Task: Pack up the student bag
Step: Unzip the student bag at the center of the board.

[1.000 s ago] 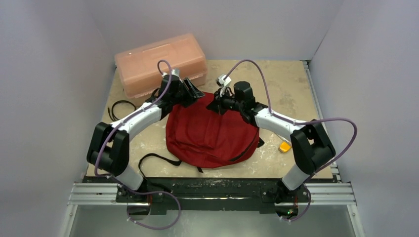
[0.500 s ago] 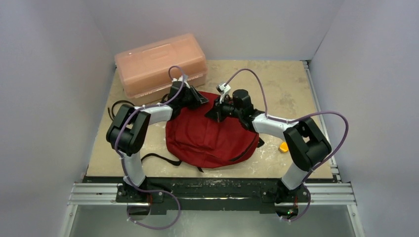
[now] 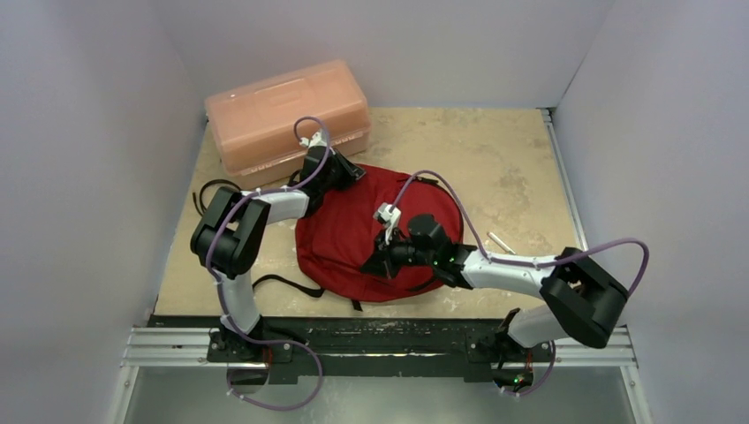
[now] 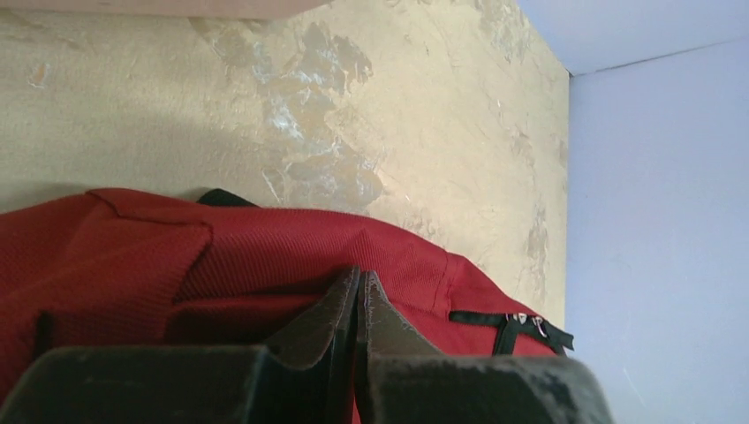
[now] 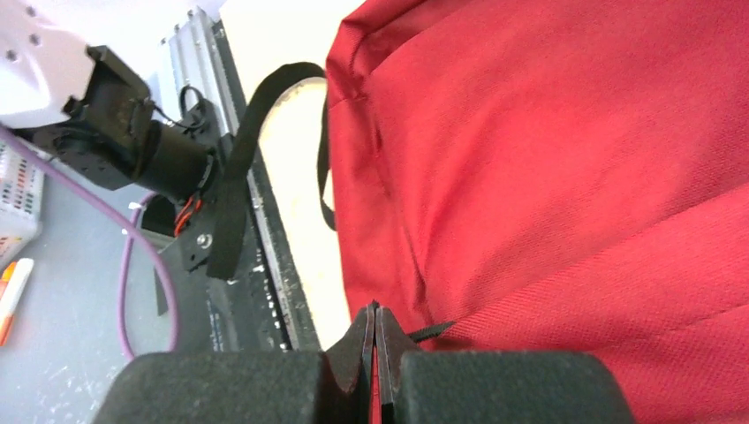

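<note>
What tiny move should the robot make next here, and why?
Probably pull the tab along the seam of the bag. The right gripper looks shut on that small black tab, while the left gripper pinches the bag's far edge, seemingly bracing it.

The place is a robotics lab test cell. A scuffed beige table (image 3: 521, 159) is boxed in on its far, left and right sides by plain pale walls (image 3: 79, 177). Along the table's near edge runs a bare aluminium rail (image 3: 168, 346) carrying the left arm (image 3: 283, 203) and the right arm (image 3: 503, 265), with exposed purple cables (image 3: 427, 173) looping above the table.
</note>
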You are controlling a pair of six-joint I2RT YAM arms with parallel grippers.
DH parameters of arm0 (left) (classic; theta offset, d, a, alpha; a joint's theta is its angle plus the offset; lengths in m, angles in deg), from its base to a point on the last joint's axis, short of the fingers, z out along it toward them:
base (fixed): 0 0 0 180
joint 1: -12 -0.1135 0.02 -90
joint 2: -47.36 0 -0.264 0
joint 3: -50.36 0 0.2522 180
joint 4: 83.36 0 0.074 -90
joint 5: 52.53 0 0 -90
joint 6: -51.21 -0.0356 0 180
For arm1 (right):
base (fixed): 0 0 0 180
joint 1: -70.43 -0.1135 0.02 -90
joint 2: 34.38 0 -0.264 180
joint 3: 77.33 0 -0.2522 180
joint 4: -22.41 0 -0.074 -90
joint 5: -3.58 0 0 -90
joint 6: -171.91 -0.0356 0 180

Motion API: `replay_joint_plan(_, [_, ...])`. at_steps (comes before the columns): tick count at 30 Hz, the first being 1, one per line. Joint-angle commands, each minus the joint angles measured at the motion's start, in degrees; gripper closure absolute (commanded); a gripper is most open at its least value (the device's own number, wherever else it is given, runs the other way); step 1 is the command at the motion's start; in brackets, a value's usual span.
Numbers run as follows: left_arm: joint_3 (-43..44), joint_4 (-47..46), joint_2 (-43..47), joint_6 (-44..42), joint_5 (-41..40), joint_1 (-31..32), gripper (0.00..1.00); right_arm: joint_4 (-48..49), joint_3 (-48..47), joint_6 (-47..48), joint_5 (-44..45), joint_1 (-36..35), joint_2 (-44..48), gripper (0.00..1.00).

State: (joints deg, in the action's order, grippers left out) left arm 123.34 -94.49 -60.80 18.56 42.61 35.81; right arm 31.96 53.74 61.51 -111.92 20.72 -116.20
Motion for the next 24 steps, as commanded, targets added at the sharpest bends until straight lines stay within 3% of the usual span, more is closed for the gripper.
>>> replay_joint_plan(1, [0.8,-3.1,-0.1,-3.4,-2.5,0.3,1.00,-2.6,4.8,-4.4,1.2,-3.8,5.0,1.00])
replay_joint_plan(6, [1.8,1.2,2.9,-6.3,-0.2,0.7,1.00,-10.2,1.9,-3.7,5.1,-4.1,6.7,1.00])
replay_joint_plan(8, [2.3,4.2,5.5,-7.2,3.2,0.7,0.89,-14.2,-0.9,-4.5,8.0,-4.0,9.1,0.70])
replay_joint_plan(11, [4.1,14.6,10.6,-9.4,6.2,0.7,0.70,-20.6,-4.9,-4.5,15.0,-4.0,13.0,0.45])
replay_joint_plan(15, [3.8,22.9,18.8,-11.6,8.1,0.7,0.48,-27.1,-8.7,-3.5,23.8,-3.0,18.6,0.26])
replay_joint_plan(17, [4.4,28.8,23.1,-13.1,8.5,0.7,0.46,-29.8,-9.8,-3.7,29.6,-1.6,21.0,0.18])
replay_joint_plan(19, [4.5,33.0,27.9,-14.8,9.6,0.7,0.45,-33.2,-10.5,-7.2,35.6,2.5,23.3,0.08])
replay_joint_plan(21, [3.7,36.0,32.9,-16.3,10.8,0.8,0.44,-37.1,-10.3,-12.3,37.7,11.9,25.2,0.02])
replay_joint_plan(24, [3.0,40.1,40.0,-20.3,11.9,0.9,0.40,-42.3,-9.2,-17.9,38.6,23.6,27.7,0.01])
